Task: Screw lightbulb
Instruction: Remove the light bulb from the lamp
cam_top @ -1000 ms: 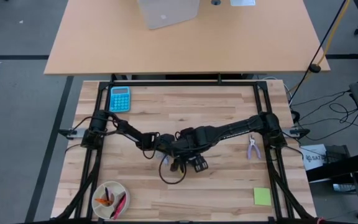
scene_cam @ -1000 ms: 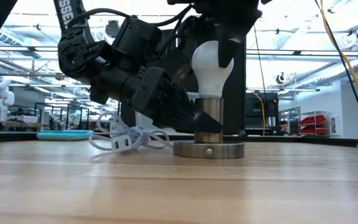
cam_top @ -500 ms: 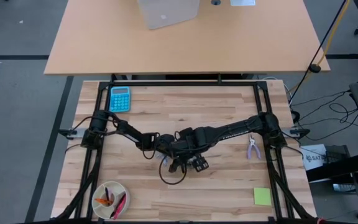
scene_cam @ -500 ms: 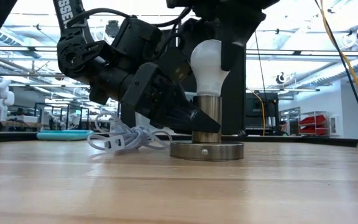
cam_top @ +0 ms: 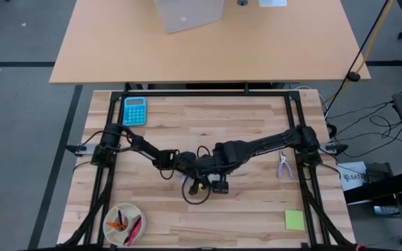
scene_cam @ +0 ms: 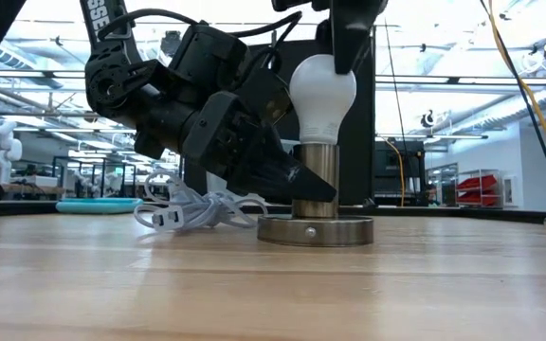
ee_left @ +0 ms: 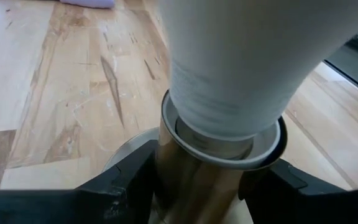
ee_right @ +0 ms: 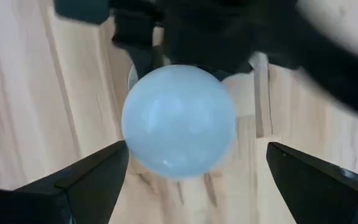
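Right gripper (ee_right: 182,174) let go, now open above the bulb (scene_cam: 322,95), mid frame. Left gripper (ee_left: 194,186) clamps the socket (scene_cam: 316,194). No writing readable.

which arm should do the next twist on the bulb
Right. Its gripper hangs open directly above the lightbulb, fingers either side of the globe. The left gripper is clamped on the brass socket tube, steadying it.
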Available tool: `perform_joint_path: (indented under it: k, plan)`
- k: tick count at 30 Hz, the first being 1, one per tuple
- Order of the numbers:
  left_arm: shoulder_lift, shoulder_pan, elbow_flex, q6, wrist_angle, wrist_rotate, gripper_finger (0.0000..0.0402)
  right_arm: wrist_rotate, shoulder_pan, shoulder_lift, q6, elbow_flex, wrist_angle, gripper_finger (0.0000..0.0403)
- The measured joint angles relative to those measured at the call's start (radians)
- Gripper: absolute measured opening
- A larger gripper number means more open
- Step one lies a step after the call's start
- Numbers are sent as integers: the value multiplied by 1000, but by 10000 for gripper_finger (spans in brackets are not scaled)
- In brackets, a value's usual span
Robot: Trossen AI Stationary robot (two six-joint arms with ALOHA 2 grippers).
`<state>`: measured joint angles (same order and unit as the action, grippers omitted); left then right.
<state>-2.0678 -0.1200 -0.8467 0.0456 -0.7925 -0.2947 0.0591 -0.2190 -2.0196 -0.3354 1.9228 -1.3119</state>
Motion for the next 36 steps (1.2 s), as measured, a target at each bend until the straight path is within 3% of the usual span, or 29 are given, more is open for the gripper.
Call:
perform_joint_path:
  k: [9, 15, 20, 36]
  plan:
    - [0, -1, 0, 2, -1, 23, 206, -9, -54, 28, -217, 1, 8, 375]
    - [0, -2, 0, 8, -3, 54, 206, 129, -64, 28, -388, 1, 54, 375]
    - [0, -1, 0, 21, -5, 67, 206, 147, -54, 28, -480, 1, 38, 375]
    - [0, 0, 0, 24, -7, 96, 206, 115, -36, -37, -489, 2, 55, 375]
